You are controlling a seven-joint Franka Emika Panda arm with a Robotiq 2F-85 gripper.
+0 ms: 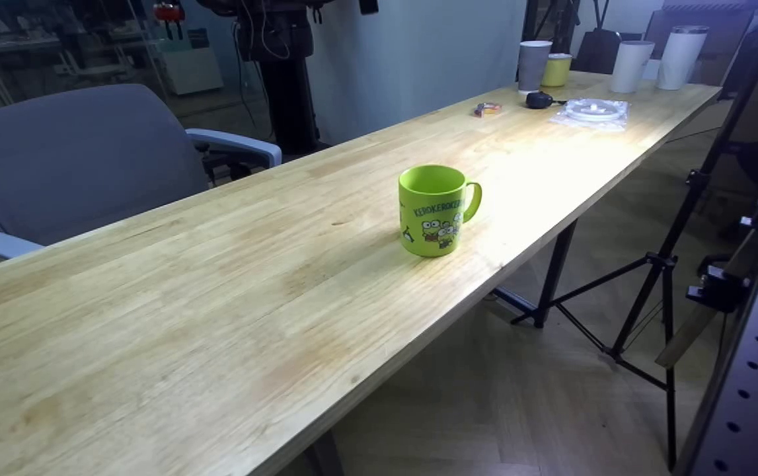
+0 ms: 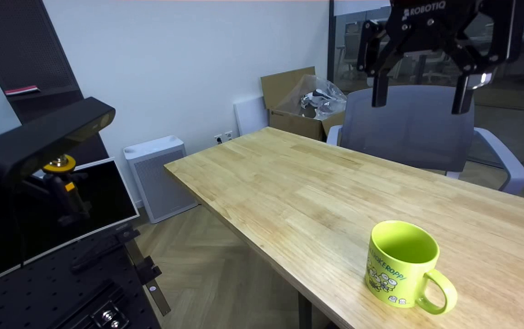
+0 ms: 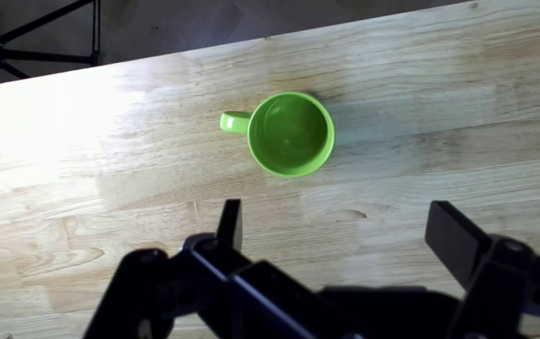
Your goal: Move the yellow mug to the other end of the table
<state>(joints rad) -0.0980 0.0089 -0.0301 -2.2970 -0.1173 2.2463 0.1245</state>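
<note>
The yellow mug, bright lime-green with a frog print, stands upright on the table near one long edge. It shows in both exterior views [image 1: 431,218] [image 2: 401,274] and from above in the wrist view [image 3: 291,134], where it looks empty and its handle points left. The long light-wood table [image 1: 187,317] [image 2: 280,192] also fills most of the wrist view [image 3: 415,188]. My gripper [image 2: 420,98] is open and empty, high above the table. In the wrist view, the space between my fingertips [image 3: 335,214] is below the mug and somewhat right of it.
At the table's far end stand a grey cup [image 1: 532,69], a pale yellow cup [image 1: 556,69], a white container [image 1: 632,66] and a tall white tumbler [image 1: 681,59]. A bagged white lid [image 1: 593,111] and a black object [image 1: 538,100] lie nearer. A chair [image 1: 88,158] and tripod [image 1: 666,261] flank the table.
</note>
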